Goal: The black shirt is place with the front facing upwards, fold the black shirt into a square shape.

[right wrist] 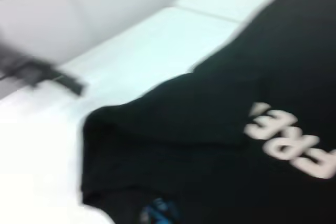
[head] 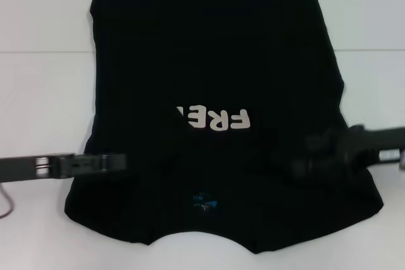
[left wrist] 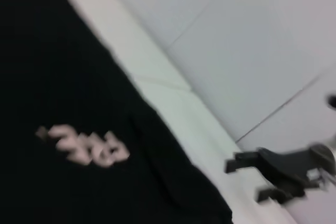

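The large black short-sleeved cloth shirt point(head: 215, 86) lies spread on the white table point(head: 38, 99), its neck end nearest the robot, with the cream lettering point(head: 212, 118) on the chest and a small blue label point(head: 204, 202) at the neck; both sleeves appear folded in over the body. The left gripper point(head: 117, 162) reaches in from the left and sits at the shirt's left edge, level with the strip of cloth between lettering and label; whether its fingers are apart or closed cannot be told. The right gripper point(head: 310, 156) reaches in from the right over the shirt's right shoulder area, black against black cloth; its fingers are apart. The lettering lies between the two grippers, slightly beyond them.
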`<state>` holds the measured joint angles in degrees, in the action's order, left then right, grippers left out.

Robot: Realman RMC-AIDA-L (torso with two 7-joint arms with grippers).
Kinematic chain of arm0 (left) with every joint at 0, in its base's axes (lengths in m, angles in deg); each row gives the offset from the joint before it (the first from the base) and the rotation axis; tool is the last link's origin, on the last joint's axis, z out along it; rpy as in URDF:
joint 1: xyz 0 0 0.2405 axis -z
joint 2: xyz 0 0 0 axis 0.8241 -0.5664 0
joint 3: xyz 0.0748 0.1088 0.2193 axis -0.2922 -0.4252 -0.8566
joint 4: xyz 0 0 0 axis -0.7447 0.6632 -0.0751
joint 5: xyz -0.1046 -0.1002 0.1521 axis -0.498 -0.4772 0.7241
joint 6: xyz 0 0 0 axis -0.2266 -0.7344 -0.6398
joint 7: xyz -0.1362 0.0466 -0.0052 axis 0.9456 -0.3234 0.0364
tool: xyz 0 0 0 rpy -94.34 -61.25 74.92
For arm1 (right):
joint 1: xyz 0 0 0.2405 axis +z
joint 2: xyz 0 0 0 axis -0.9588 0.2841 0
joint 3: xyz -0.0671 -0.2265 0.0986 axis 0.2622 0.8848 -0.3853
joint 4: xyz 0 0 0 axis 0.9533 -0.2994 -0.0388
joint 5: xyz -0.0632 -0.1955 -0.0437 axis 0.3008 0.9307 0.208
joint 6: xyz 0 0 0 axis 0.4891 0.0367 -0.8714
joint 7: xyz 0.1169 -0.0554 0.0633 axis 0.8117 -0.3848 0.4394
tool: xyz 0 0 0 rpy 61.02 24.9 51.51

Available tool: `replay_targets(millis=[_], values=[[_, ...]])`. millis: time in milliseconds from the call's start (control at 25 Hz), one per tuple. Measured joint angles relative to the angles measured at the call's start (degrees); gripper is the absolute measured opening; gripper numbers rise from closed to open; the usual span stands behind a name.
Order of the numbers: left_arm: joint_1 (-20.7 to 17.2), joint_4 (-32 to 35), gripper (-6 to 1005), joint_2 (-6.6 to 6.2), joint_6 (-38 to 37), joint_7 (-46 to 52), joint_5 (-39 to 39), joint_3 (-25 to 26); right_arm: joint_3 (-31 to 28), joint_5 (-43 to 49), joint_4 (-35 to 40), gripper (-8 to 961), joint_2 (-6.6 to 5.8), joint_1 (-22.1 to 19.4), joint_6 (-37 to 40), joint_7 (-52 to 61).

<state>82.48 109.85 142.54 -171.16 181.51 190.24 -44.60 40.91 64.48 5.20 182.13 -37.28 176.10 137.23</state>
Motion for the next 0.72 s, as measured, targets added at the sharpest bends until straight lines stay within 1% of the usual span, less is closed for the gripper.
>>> replay_targets(millis=[80,160,240,280,480,600,720], values=[[-0.35,1.95,786,-0.55,-0.4,4.42,2.71,1.12,-0.18,0.04,1.3,724,1.89,-1.44,0.43,-3.77],[-0.68,4.34,783,-0.7,-0.19,8.57,6.12,2.72,0.07,0.26,2.17,815,3.6,-2.73,-0.96,-7.63],[-0.57,5.58,779,-0.9,0.45,12.09,9.35,3.8,0.17,0.29,2.18,905,4.49,-3.64,-2.48,-11.47],[-0.3,6.04,776,-1.04,0.99,14.39,11.17,4.05,0.13,0.22,1.99,907,4.8,-3.97,-2.99,-13.58],[1.11,7.44,760,-1.23,4.27,21.78,19.16,3.95,-0.22,-0.28,1.06,917,5.05,-4.31,-3.96,-17.57],[2.24,7.69,750,-1.12,6.55,23.72,23.43,3.91,-0.25,-0.37,0.94,917,5.06,-4.32,-4.92,-18.37],[3.19,7.81,741,-0.9,7.59,23.89,25.31,3.83,-0.26,-0.47,0.6,917,5.07,-4.23,-5.61,-18.61]])
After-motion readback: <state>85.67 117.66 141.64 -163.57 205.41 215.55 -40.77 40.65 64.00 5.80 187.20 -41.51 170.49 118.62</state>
